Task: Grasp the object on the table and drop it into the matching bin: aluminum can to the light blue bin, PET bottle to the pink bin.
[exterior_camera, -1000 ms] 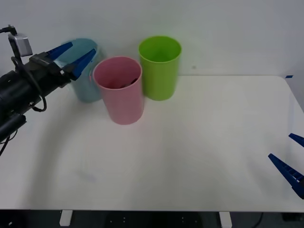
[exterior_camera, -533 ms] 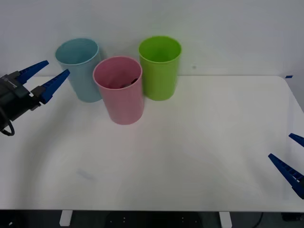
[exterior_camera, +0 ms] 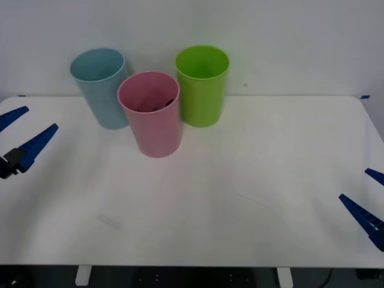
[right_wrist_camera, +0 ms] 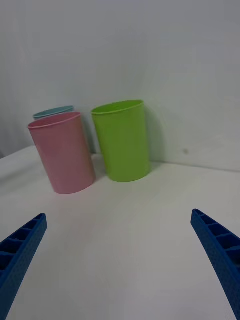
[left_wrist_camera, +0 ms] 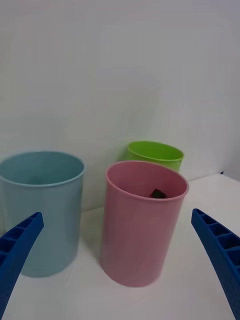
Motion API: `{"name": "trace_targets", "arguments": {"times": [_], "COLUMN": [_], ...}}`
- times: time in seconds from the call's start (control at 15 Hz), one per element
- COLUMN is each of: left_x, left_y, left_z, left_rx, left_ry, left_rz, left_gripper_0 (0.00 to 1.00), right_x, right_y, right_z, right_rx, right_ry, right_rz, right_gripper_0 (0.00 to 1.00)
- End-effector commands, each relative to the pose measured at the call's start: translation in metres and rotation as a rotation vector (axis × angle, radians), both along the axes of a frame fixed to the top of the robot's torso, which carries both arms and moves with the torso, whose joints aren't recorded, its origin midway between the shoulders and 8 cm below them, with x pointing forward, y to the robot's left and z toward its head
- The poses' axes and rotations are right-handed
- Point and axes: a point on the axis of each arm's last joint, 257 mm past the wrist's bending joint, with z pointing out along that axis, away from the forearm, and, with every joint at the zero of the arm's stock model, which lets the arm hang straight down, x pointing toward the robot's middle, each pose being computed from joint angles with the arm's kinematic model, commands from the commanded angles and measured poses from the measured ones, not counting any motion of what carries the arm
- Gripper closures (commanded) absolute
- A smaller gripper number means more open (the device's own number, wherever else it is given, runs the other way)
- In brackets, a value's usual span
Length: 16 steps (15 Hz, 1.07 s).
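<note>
- Front view, left edge: the left gripper (exterior_camera: pixel 19 137) hangs over the near-left part of the tabletop (exterior_camera: pixel 252 180), well apart from the bins, its blue fingers spread wide and holding nothing.
- Next to the right stands the light blue bin (exterior_camera: pixel 101 87), upright at the back of the tabletop, with no object visible inside.
- Just beside it, slightly nearer the robot, stands the pink bin (exterior_camera: pixel 152 113). In the left wrist view a small dark object (left_wrist_camera: pixel 158 193) sits inside it, below the rim; I judge this to be the black cap of the PET bottle, though too little of it shows to be sure.
- A lime green bin (exterior_camera: pixel 202 84) stands just beside the pink one, toward the right.
- Far right, near edge: the right gripper (exterior_camera: pixel 367 201) waits well above the table, its fingers wide apart and empty.
- Judgement: the bottle appears to lie in its matching bin, so the sorting looks finished.
- Risks from here: the three bins stand close together, so any sweep of the left arm toward them could knock one over and spill the bottle out. The dark shape is also only partly seen; if it is not the bottle, the task could be wrongly counted as done.
</note>
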Motion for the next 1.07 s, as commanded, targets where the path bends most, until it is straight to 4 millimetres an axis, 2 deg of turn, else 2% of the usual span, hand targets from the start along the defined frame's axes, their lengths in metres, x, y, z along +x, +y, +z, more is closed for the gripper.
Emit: {"name": "trace_targets", "arguments": {"times": [0.07,0.47,0.87,1.07], "left_x": [-0.021,-0.066,-0.099,-0.110], "left_y": [0.015,0.039,0.055,0.055], "left_z": [-0.008,-0.037,-0.074,-0.088], "left_rx": [0.052,0.145,0.212,0.209], "left_ry": [0.018,0.072,0.113,0.138], "left_rz": [-0.009,-0.010,0.028,0.026], "left_gripper_0": [0.00,0.00,0.00,0.00], "right_x": [0.000,0.000,0.000,0.000], "right_y": [0.000,0.000,0.000,0.000], "right_z": [0.000,0.000,0.000,0.000], "right_rx": [0.000,0.000,0.000,0.000], "right_ry": [0.000,0.000,0.000,0.000], "right_rz": [0.000,0.000,0.000,0.000], "right_gripper_0": [0.00,0.00,0.00,0.00]}}
